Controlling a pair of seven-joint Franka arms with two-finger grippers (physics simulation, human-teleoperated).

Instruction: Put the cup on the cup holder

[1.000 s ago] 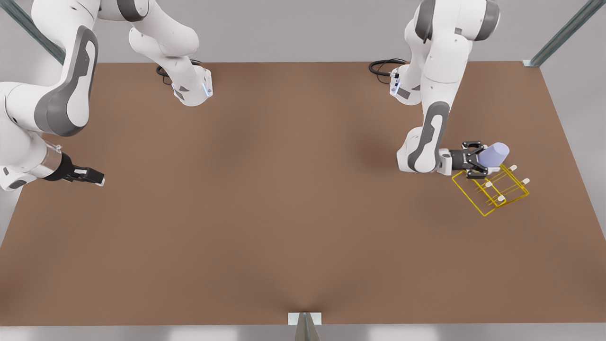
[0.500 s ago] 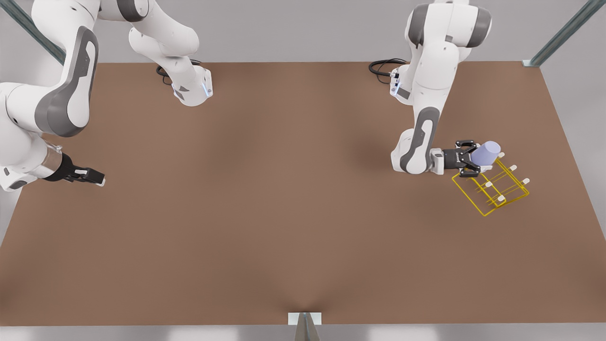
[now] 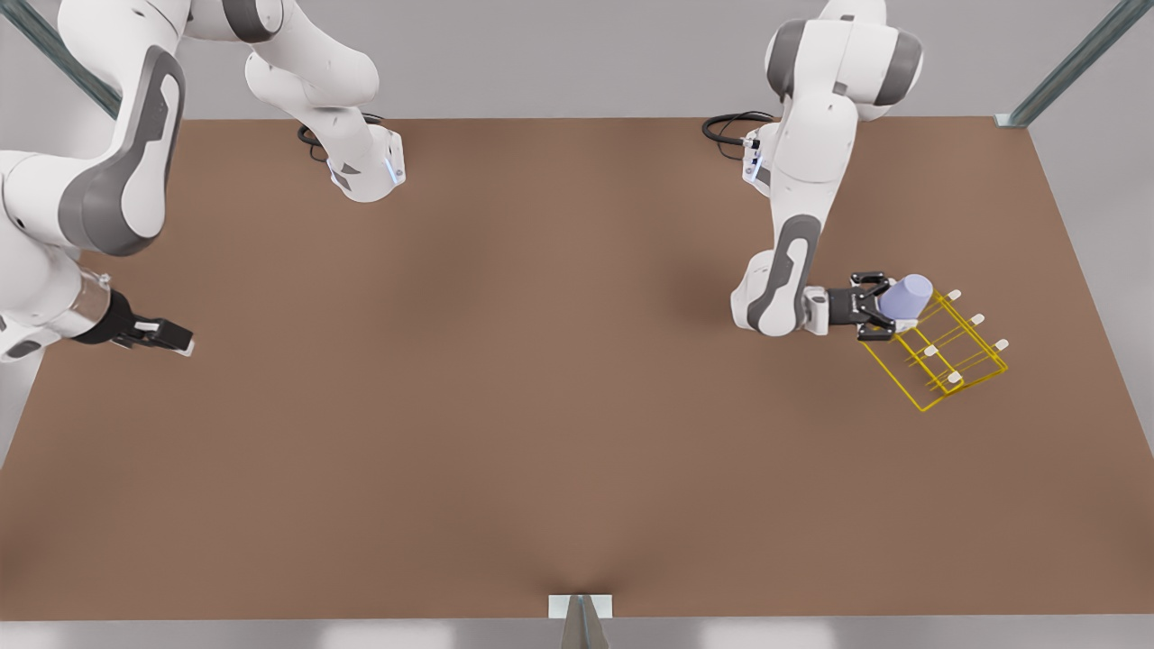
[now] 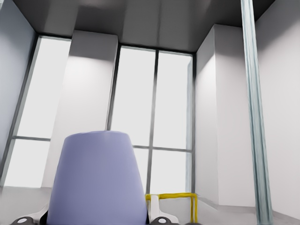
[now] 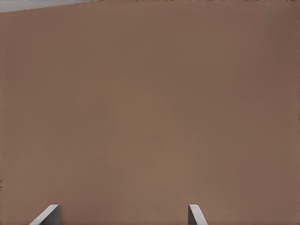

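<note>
Running this one remotely. The cup point(image 3: 905, 296) is a plain lavender-blue tumbler with no handle. It's turned upside down and tilted, the closed narrow end pointing up and away from the left tool point(image 3: 888, 311), which is clamped around its wide end. In the left wrist view the cup point(image 4: 97, 180) looms right in front of the lens, tapering toward the far end, with a bit of yellow wire point(image 4: 171, 197) poking out beside it.

The holder point(image 3: 933, 353) is a thin yellow wire rack with a rectangular frame and white-capped prongs, sitting on the brown worktop point(image 3: 505, 379). The cup sits at the rack's 10 o'clock corner in the front view. I can't tell whether it is already touching a prong or only hovering over it. The other capped prongs that I can make out carry nothing.

The rack is close to the worktop's 3 o'clock edge, with a strip of bare surface between them. The middle of the worktop is wide open.

The right tool point(image 3: 176, 339) waits over at the 9 o'clock edge, above bare worktop. In its own wrist view, its fingertips point(image 5: 47, 215) stand well apart with nothing between them.
</note>
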